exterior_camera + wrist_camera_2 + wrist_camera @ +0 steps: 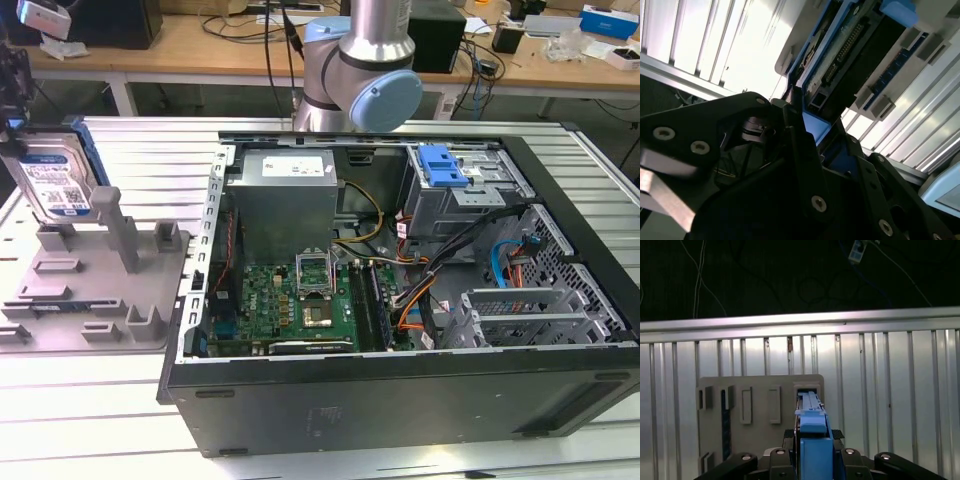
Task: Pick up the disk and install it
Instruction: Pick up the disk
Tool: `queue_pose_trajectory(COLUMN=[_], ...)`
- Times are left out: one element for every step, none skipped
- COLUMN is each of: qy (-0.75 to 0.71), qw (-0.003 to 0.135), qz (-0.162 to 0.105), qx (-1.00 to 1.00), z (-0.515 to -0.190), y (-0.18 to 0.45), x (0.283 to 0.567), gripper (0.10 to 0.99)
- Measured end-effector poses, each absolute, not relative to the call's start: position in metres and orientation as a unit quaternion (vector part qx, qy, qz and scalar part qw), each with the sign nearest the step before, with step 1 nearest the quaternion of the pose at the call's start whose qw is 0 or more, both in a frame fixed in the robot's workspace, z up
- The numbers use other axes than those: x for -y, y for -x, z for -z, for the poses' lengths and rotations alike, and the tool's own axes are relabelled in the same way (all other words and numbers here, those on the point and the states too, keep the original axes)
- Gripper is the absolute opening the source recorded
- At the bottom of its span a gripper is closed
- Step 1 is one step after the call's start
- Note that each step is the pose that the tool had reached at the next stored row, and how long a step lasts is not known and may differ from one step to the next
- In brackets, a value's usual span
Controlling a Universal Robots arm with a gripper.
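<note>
Grip seems complete to me: the gripper (pixel 813 435) has its fingers (pixel 799 145) closed on the two flat sides of the disk (pixel 55 180), which stands upright on its edge between them. Its lower end is at or just over the slot (pixel 807 390) of the grey holder (pixel 105 300) directly under the gripper, and I cannot tell if it is free of the slot. For this lift I would pull straight along the slot and keep the disk vertical, because a small tilt could make the blue carrier (pixel 814 450) catch on the slot walls.
</note>
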State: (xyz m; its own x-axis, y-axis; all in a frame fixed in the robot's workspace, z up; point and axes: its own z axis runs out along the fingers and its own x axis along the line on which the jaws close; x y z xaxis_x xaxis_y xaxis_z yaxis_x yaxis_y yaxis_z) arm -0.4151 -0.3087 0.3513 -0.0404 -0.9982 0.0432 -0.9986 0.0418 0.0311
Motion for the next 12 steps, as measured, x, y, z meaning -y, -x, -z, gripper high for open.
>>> queue_pose_trajectory(qy=[-0.692,-0.692,-0.692,-0.692,-0.692,-0.692,-0.692,-0.692,-0.692,-0.692,-0.692,-0.692], qw=[0.026,0.027,0.027,0.027,0.027,0.027,0.028,0.028,0.028,0.028,0.028,0.028], qz=[-0.004,-0.004,-0.004,-0.004,-0.004,-0.005,-0.005,-0.005,-0.005,-0.005,-0.005,-0.005], qx=[0.721,0.721,0.721,0.721,0.721,0.721,0.721,0.721,0.721,0.721,0.721,0.721], z=[-0.353,-0.356,-0.359,-0.364,-0.367,-0.370,-0.375,-0.380,-0.384,-0.388,-0.391,-0.394], y=[0.415,0.415,0.415,0.415,0.415,0.415,0.415,0.415,0.415,0.415,0.415,0.415], x=[0.309,0.309,0.309,0.309,0.309,0.309,0.309,0.309,0.309,0.309,0.309,0.309], gripper=[0.365,0.365,0.365,0.365,0.365,0.365,0.365,0.365,0.365,0.365,0.365,0.365])
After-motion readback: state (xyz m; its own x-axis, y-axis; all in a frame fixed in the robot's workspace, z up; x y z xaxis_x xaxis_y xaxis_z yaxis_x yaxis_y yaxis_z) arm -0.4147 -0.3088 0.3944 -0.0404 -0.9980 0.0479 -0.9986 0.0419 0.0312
